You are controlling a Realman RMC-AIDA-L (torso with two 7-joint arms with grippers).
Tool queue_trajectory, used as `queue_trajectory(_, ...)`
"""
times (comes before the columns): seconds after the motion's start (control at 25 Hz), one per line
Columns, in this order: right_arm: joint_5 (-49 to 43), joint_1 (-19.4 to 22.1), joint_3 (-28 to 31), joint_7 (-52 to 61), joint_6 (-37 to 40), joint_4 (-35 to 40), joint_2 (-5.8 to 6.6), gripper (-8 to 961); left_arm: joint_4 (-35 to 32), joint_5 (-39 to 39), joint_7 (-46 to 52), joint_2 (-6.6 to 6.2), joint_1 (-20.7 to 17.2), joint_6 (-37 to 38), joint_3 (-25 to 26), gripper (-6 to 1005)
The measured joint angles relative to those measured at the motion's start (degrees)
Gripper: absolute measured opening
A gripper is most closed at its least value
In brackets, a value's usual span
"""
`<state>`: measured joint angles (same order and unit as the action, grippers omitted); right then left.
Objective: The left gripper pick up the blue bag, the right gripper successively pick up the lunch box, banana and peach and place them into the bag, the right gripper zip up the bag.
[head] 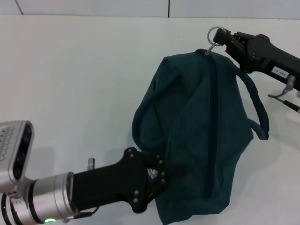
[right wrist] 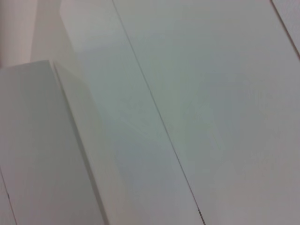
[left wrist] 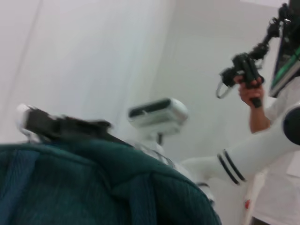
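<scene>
Zipping is the step in hand, by the look of it. The right gripper point(head: 224, 38) sits toward the worktop's far right corner, its jaws pinched together on the metal ring pull point(head: 215, 35) at the far end of the blue bag point(head: 201, 136). The zipper line point(head: 212, 126) runs from that pull down the middle of the bag toward the near edge, and along its visible length the two sides look drawn together, so I judge the closure finished or all but finished; the pull's slider itself is too small to read.

The left gripper point(head: 165, 174) is at the near edge, left of centre, clamped on the bag's near left side where the fabric bunches between its fingers. One padded handle point(head: 256, 105) loops out on the bag's right side, the other point(head: 139, 123) on its left.

No lunch box, banana or peach shows anywhere on the white worktop point(head: 75, 79); presumably they are inside, though the closed bag hides its contents.

The next move, as I judge it, calls for the left jaws to part and let the fabric go, then to close on the bag again while the right keeps hold of the ring.
</scene>
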<state>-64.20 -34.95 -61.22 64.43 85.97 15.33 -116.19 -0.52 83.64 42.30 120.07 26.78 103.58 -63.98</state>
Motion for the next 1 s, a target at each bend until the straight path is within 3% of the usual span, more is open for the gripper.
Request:
queue_trajectory(0.6,2.15,11.86,0.12,-10.55,15.09,0.14,0.16,70,-4.63,-16.36,2.23,-0.79,-4.2,-1.3,0.18,52)
queue_trajectory(0.8,2.15,12.98,-0.26,-10.7,18.44,-0.29,0.13,73,-5.56,-21.93,4.77,-1.43,-4.35,-5.33,0.17,70)
queue_trajectory(1.0,1.94,11.88,-0.47,-10.72,17.42,-2.09,0.0,77,-9.13,-22.6,10.1,-1.9,-4.48,-7.89,0.17,210)
